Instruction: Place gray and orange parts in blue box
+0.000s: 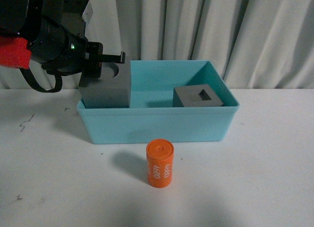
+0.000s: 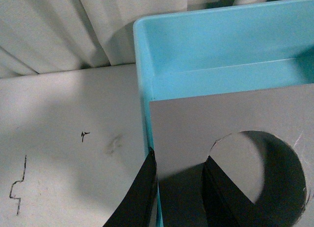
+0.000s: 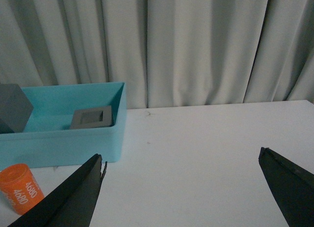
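My left gripper (image 1: 107, 58) is shut on the gray cube with the round recess (image 1: 105, 91). It holds the cube at the left end of the blue box (image 1: 157, 123). In the left wrist view one finger (image 2: 141, 192) is outside the cube (image 2: 211, 119) and the other is in the recess, with the cube's edge over the box's left wall (image 2: 143, 85). The gray cube with the square recess (image 1: 197, 97) lies inside the box at the right. The orange cylinder (image 1: 160, 163) stands upright on the table in front of the box. My right gripper (image 3: 181, 156) is open over bare table, right of the box (image 3: 64, 138) and the cylinder (image 3: 19, 188).
White curtains (image 1: 206, 26) hang close behind the box. The white tabletop (image 1: 265, 178) carries small black marks at the left (image 1: 25, 123).
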Controlling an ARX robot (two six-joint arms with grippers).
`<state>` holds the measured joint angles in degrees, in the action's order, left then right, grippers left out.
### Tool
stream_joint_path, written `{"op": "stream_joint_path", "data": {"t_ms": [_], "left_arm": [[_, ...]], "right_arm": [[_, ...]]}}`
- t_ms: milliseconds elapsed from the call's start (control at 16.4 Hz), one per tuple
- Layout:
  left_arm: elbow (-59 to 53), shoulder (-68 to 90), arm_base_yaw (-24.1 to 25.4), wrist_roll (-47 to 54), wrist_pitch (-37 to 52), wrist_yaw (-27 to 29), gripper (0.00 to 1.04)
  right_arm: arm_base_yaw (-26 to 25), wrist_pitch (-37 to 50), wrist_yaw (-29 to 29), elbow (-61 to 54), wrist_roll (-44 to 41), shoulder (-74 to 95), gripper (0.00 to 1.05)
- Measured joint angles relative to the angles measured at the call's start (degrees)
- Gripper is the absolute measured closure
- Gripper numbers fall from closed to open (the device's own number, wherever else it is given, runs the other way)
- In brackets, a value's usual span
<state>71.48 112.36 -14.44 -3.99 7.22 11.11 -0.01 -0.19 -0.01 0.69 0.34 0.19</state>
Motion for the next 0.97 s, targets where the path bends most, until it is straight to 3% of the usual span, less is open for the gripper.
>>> {"op": "stream_joint_path", "data": {"t_ms": [61,487,670,731,792,975], "left_arm": [[-0.2,0.0,0.0,0.0,0.1,0.0,0.84],[-5.0,-4.6,1.5,-2.3,-0.5,-2.2,0.09],[-11.8,-18.2,1.9,-8.7,-3.0,-7.5,0.07],[-19.1,-30.7,1.2,-16.6,-7.6,-12.6,0.07],[-32.2,-48.0,-3.2,-27.7,-12.4,-14.5,0.07],[-41.1,-57.7,-5.1,-35.6,-14.3,-11.7,0.07]], "right_arm": [[0.0,0.0,0.0,0.0,0.0,0.0,0.06],[0.0,0.0,0.0,0.0,0.0,0.0,0.06],[0.0,0.0,0.0,0.0,0.0,0.0,0.06],[0.0,0.0,0.0,0.0,0.0,0.0,0.06],[0.0,0.0,0.0,0.0,0.0,0.0,0.06],[0.0,0.0,0.0,0.0,0.0,0.0,0.06]]}}
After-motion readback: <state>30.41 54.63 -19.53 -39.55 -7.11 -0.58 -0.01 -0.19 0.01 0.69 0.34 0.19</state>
